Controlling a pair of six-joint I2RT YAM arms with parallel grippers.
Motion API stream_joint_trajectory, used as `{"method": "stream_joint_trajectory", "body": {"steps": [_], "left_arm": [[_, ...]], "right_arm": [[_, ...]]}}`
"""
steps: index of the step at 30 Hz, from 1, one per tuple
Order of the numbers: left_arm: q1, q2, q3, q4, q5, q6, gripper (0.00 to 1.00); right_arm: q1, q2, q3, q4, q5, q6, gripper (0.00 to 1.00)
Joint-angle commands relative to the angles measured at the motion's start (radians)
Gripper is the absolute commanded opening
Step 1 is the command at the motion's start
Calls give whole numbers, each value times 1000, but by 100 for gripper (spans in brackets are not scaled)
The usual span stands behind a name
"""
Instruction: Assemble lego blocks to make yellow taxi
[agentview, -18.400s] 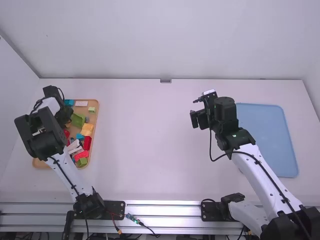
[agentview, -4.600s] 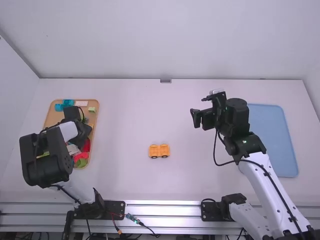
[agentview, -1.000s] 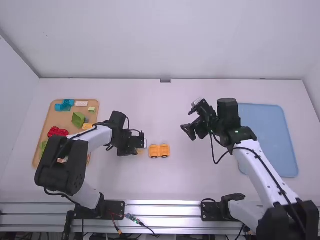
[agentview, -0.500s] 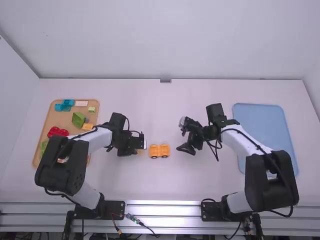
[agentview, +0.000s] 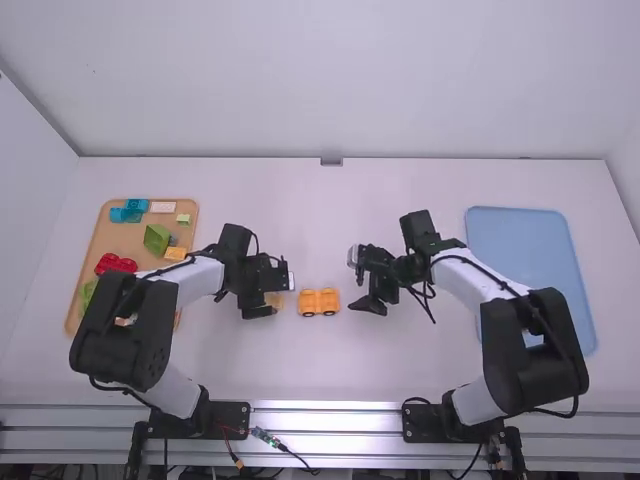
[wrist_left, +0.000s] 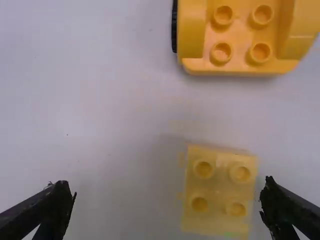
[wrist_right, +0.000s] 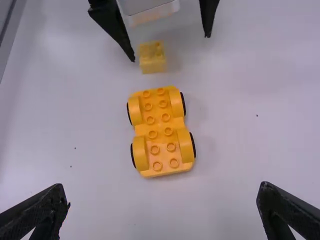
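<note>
My left gripper (agentview: 272, 296) is low over the table beside the small yellow block (agentview: 275, 299), just left of the orange-yellow wheeled base (agentview: 319, 302). In the left wrist view the left gripper (wrist_left: 167, 202) is open, the studded yellow block (wrist_left: 218, 192) lying loose between its fingers, nearer one of them. The wheeled base (wrist_left: 240, 35) rests a short gap away from the block. My right gripper (agentview: 362, 290) stands just right of the base. Seen from the right wrist, the right gripper (wrist_right: 162, 195) is open and holds nothing; the base (wrist_right: 161, 131) lies beyond its fingertips.
A wooden tray (agentview: 186, 215) at the far left holds a green block (agentview: 157, 238), a red block (agentview: 115, 263), blue blocks (agentview: 130, 210) and several others. A blue tray (agentview: 535, 225) lies at the right, partly under the right arm.
The left arm came from the tray, and its gripper has since opened with the yellow block lying on the table. My right gripper has swung down and left toward the wheeled base.
</note>
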Motion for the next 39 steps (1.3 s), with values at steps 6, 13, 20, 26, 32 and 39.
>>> {"method": "stream_joint_trajectory", "body": {"steps": [6,13,20,26,32,39], "left_arm": [[4,2,-6,-61,145,30,99],[83,2,-6,-89,383,158,99],[216,2,-43,-103,599,320,99],[266,2,-139,2,669,358,99],[250,8,-219,217,675,241,99],[254,29,-240,294,676,187,99]], "right_arm": [[1,10,26,14,-27,-52,100],[2,56,-27,53,-177,-162,100],[45,135,-178,451,-194,18,99],[130,203,-259,776,-105,205,100],[163,310,-242,941,-66,335,100],[171,405,-203,940,-85,350,100]]}}
